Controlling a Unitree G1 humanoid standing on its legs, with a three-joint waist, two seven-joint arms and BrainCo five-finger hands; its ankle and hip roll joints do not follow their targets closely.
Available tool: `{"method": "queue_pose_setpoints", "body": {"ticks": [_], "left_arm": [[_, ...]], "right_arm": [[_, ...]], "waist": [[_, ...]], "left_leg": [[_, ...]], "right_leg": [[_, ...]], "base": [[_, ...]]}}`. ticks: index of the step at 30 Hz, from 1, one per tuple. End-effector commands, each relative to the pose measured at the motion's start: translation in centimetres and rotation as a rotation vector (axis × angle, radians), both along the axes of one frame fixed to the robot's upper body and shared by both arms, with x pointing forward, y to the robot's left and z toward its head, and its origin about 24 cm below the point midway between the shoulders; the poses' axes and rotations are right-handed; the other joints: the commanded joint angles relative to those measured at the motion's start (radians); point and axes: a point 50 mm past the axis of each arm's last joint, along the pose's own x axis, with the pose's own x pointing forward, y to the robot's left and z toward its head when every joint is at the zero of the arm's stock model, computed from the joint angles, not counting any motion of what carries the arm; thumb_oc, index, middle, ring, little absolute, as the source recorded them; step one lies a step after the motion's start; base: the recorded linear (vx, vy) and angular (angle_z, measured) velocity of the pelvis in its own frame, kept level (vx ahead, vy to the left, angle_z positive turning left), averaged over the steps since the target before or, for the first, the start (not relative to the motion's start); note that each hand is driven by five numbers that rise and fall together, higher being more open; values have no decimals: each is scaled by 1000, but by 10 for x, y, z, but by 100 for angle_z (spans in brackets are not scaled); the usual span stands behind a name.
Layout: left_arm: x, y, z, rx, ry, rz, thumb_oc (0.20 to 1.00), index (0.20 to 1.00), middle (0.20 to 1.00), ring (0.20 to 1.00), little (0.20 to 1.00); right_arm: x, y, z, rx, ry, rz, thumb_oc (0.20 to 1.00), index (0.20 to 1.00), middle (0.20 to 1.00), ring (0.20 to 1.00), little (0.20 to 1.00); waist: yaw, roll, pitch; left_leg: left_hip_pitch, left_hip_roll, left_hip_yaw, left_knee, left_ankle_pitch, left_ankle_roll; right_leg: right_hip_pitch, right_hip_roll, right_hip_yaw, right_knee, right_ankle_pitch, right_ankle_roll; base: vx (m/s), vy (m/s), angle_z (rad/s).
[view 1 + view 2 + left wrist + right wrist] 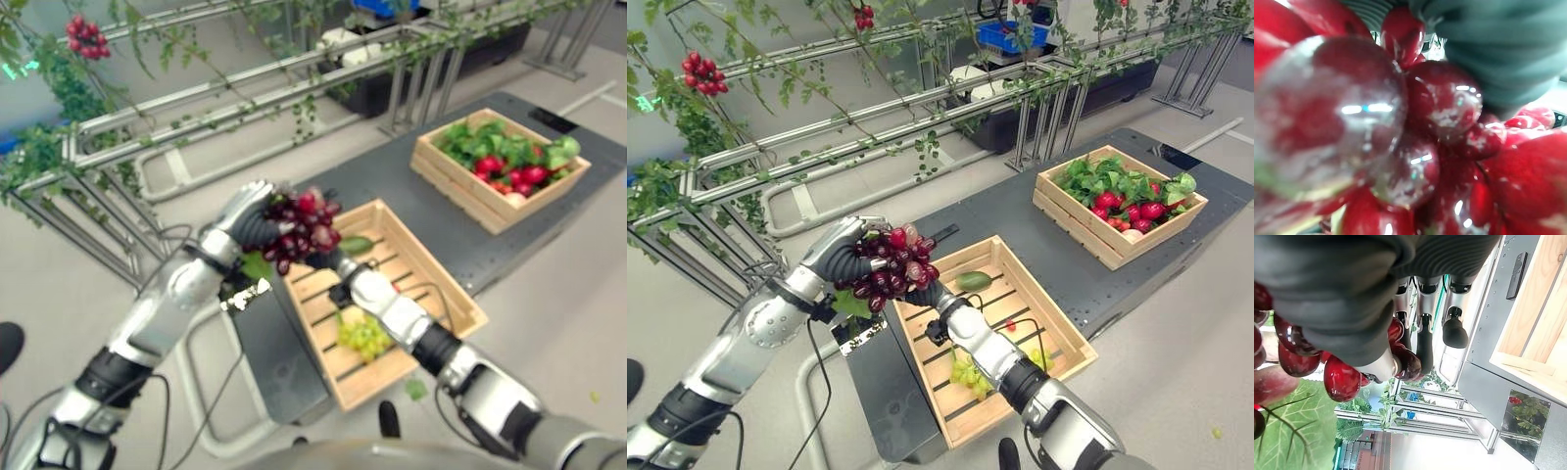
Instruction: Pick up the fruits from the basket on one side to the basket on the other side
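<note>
A bunch of red grapes (892,266) hangs in the air over the far left corner of the near wooden crate (1074,340). My left hand (838,257) curls over the bunch from the left. From below and the right, my right hand (928,292) is opening at the same bunch, fingers (1423,340) stretched out. The near crate holds green grapes (364,336), a green oval fruit (973,281) and a small red fruit (1010,326). The far wooden crate (1087,240) is full of red fruits (1136,211) and green leaves.
Both crates stand on a dark grey platform (1019,225). Behind it run metal rails (872,127) hung with vines and red berry clusters (703,70), just beyond my left hand. A blue bin (1004,39) sits at the back.
</note>
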Motion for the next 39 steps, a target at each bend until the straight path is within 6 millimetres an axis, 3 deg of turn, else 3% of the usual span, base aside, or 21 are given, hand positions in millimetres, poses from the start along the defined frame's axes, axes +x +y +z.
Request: {"method": "queue_pose_setpoints", "body": {"ticks": [1, 5, 9, 22, 33, 39], "left_arm": [[-8, -5, 30, -27, -163, -53, 200, 200, 200, 200, 200], [-1, 6, 25, -12, -155, 27, 200, 200, 200, 200, 200], [6, 13, 22, -27, -143, 76, 200, 200, 200, 200, 200], [13, 0, 21, -88, -120, 35, 200, 200, 200, 200, 200], [14, -3, 19, -163, -95, 29, 200, 200, 200, 200, 200], [9, 4, 12, -207, -60, 48, 200, 200, 200, 200, 200]], "right_arm": [[-1, 21, 39, 124, -125, 90, 1000, 1000, 1000, 1000, 1000], [-8, 4, 32, 174, -94, 50, 1000, 1000, 1000, 1000, 1000], [-18, -1, 13, 328, 70, 1, 1000, 1000, 1000, 1000, 1000], [-32, 31, 5, 491, 259, 112, 1000, 1000, 1000, 1000, 1000], [-32, 44, 24, 507, 218, 188, 1000, 1000, 1000, 1000, 1000], [-34, 47, 22, 546, 266, 203, 1000, 1000, 1000, 1000, 1000]], "waist": [[-6, -7, -14], [-22, -4, -7], [-35, -1, -1], [-30, 4, -6], [-19, 2, -6], [-12, 6, -6]], "left_leg": [[-59, -37, -22, 24, -88, 16], [-56, -35, -17, 22, -88, 16], [-56, -34, -12, 24, -88, 14], [-48, -35, -10, 18, -98, 15], [-58, -37, -12, 21, -87, 13], [-57, -40, -15, 21, -87, 15]], "right_leg": [[96, -2, -22, 10, -189, 28], [96, -2, -22, 11, -190, 30], [95, -2, -18, 13, -189, 30], [101, -1, -18, 10, -199, 29], [95, -5, -20, 10, -188, 28], [96, -8, -22, 10, -186, 28]], "base": [[0, 0, 0], [0, 0, 0], [0, 0, 0], [12, 2, -1], [-11, -3, 1], [-9, -1, 0]]}}
